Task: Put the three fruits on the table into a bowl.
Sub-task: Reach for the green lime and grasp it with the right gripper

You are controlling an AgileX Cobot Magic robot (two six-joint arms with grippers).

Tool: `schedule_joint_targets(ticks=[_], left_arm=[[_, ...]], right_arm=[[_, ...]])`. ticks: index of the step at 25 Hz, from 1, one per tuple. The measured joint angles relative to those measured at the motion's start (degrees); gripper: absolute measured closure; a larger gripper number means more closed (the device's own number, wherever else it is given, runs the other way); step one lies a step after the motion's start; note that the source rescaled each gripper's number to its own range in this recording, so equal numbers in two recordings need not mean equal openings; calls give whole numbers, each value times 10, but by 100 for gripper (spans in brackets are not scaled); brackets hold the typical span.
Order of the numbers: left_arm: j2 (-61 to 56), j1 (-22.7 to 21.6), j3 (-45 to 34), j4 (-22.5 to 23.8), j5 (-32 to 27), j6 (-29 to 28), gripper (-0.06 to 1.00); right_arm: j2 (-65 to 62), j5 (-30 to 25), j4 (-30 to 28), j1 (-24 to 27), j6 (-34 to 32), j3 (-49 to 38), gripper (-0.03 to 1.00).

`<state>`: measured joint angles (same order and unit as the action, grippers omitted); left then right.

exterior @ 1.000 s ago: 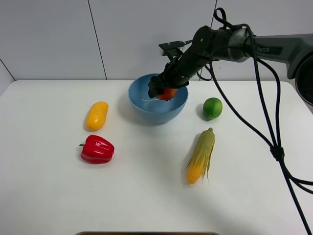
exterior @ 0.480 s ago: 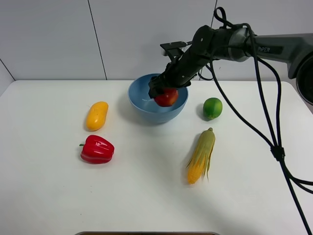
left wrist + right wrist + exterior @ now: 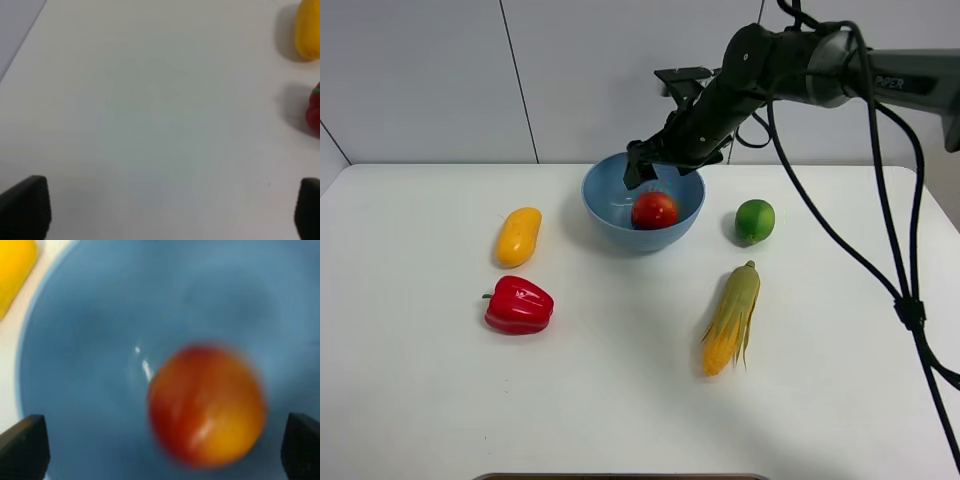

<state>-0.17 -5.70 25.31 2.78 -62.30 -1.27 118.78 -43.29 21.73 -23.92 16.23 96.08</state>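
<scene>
Noting state: right tool (image 3: 665, 163) hangs over the far rim of the light-blue bowl (image 3: 595, 185), jaws apart and gripping nothing. In the right wrist view both fingertips sit well clear of the apple (image 3: 654, 210), which lies on the bowl floor, red-and-yellow, touching no other fruit. One of three fruits is in.

Left tool (image 3: 165, 210): jaws wide apart, nothing between them, over bare table (image 3: 620, 400). It does not show in the high view.

Remaining fruits:
- Lime (image 3: 754, 220): on the table just beside the bowl, on the right arm's side, apart from the wall of the bowl. It is round, so there is no axis to match. It lies outward and toward the front edge from the right tool; this arm is plainly the nearer.
- Mango (image 3: 518, 236): on the table on the bowl's other side, the left arm's side. Its long axis runs roughly front-to-back, top leaning slightly toward the bowl. It shows at the edge of the left wrist view, so the left arm is likely the better reach; jaws should close across the short width.

Distractors: red bell pepper (image 3: 519, 305) just in front of the mango; corn cob (image 3: 731, 318) in front of the lime.

Surface: plain white, matte, uncluttered. Room: pale panelled wall behind.
</scene>
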Motion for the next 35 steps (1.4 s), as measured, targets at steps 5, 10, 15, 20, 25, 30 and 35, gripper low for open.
schedule_joint_targets(ticks=[5, 10, 15, 20, 25, 30, 35], left_arm=[[0, 0, 0, 0, 0, 1, -6], [0, 0, 0, 0, 0, 1, -6], [0, 0, 0, 0, 0, 1, -6], [0, 0, 0, 0, 0, 1, -6], [0, 0, 0, 0, 0, 1, -6], [0, 0, 0, 0, 0, 1, -6], [0, 0, 0, 0, 0, 1, -6]], right_arm=[[-56, -45, -78, 15, -85, 0, 20], [-84, -121, -138, 59, -143, 0, 20], [-85, -181, -151, 106, -162, 0, 20], [-85, -200, -178, 128, -189, 0, 20], [-78, -209, -202, 128, -212, 0, 20], [-34, -210, -209, 128, -219, 0, 20], [9, -210, -207, 128, -220, 0, 20]])
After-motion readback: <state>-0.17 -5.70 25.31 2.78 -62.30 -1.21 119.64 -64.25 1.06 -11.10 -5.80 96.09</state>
